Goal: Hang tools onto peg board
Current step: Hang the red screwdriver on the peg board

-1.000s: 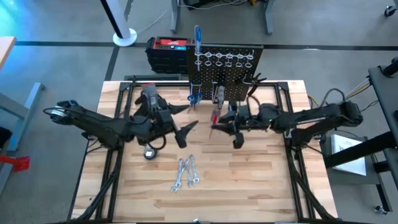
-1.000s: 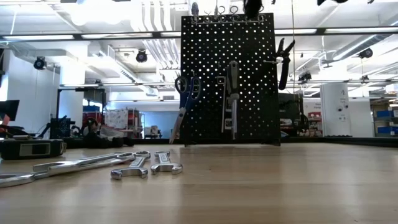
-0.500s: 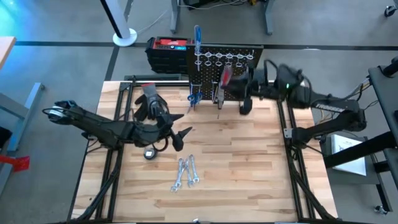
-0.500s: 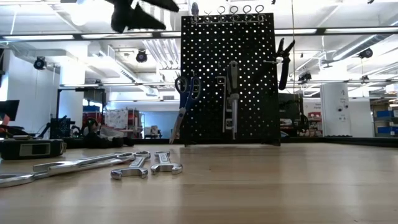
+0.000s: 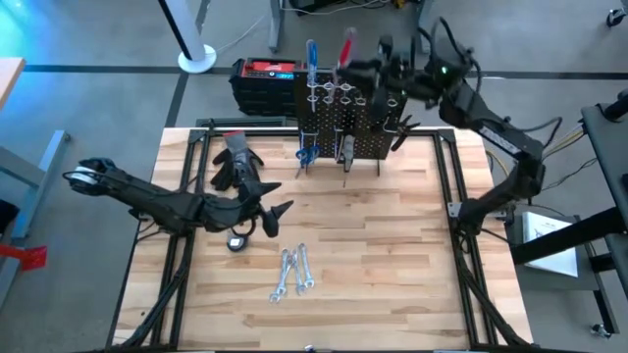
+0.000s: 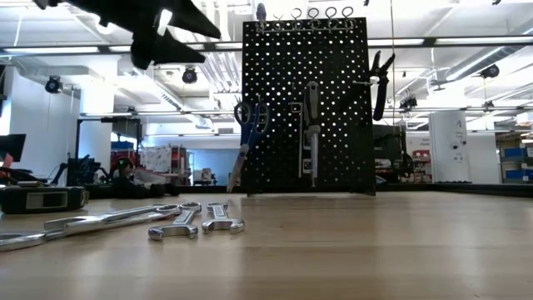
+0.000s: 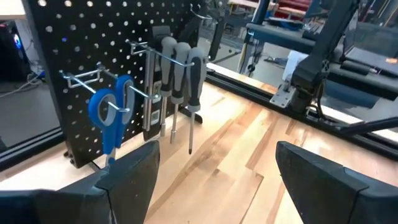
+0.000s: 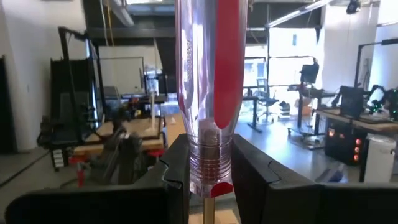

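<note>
Above and behind the wrenches (image 5: 293, 272), the left gripper (image 5: 276, 214) is held wide open and empty. The red-handled screwdriver (image 5: 345, 51) is clamped in the right gripper (image 5: 365, 69) above the peg board (image 5: 373, 123); its shaft should be kept vertical and centred over a free ring hook (image 5: 345, 93) before lowering.

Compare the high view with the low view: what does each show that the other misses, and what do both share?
High view only: the right gripper holding a red-handled screwdriver above the peg board, plus the work gloves. Low view only: the room behind. Both: wrenches, blue-handled scissors, and the open left gripper.
</note>
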